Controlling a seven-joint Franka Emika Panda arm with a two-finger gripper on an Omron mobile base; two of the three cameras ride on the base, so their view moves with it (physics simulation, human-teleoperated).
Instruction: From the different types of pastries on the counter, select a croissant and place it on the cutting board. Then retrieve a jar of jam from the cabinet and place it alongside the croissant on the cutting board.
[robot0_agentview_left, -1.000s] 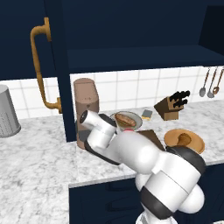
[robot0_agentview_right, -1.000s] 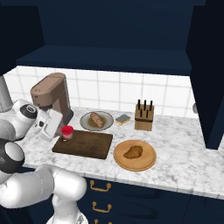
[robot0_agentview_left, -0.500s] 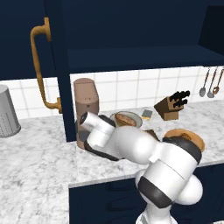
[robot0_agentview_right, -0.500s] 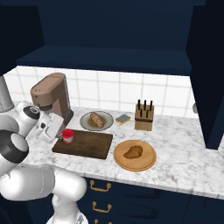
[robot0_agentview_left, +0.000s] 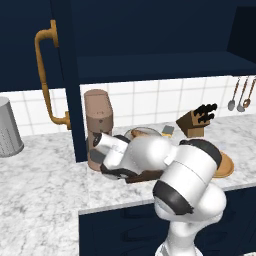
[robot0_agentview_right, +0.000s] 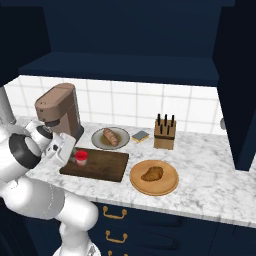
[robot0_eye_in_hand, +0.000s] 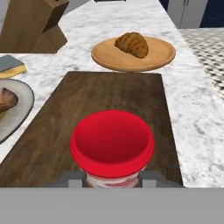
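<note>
The gripper (robot0_eye_in_hand: 112, 180) is clenched on the jar of jam (robot0_eye_in_hand: 112, 146), its two fingertips pressed to the pale body just under the red lid, and the jar sits low over the near end of the cutting board (robot0_eye_in_hand: 109, 103). Whether its base already touches the wood cannot be told. Beyond the jar the board lies bare. Off to one side of the claw a grey plate (robot0_eye_in_hand: 13, 111) carries the bread-roll pastry (robot0_eye_in_hand: 5, 99). Further ahead, past the board's far edge, the croissant (robot0_eye_in_hand: 131, 44) rests on the round wooden plate (robot0_eye_in_hand: 162, 52), not on the board. The risk: releasing here finishes the jam step with the croissant unplaced.
</note>
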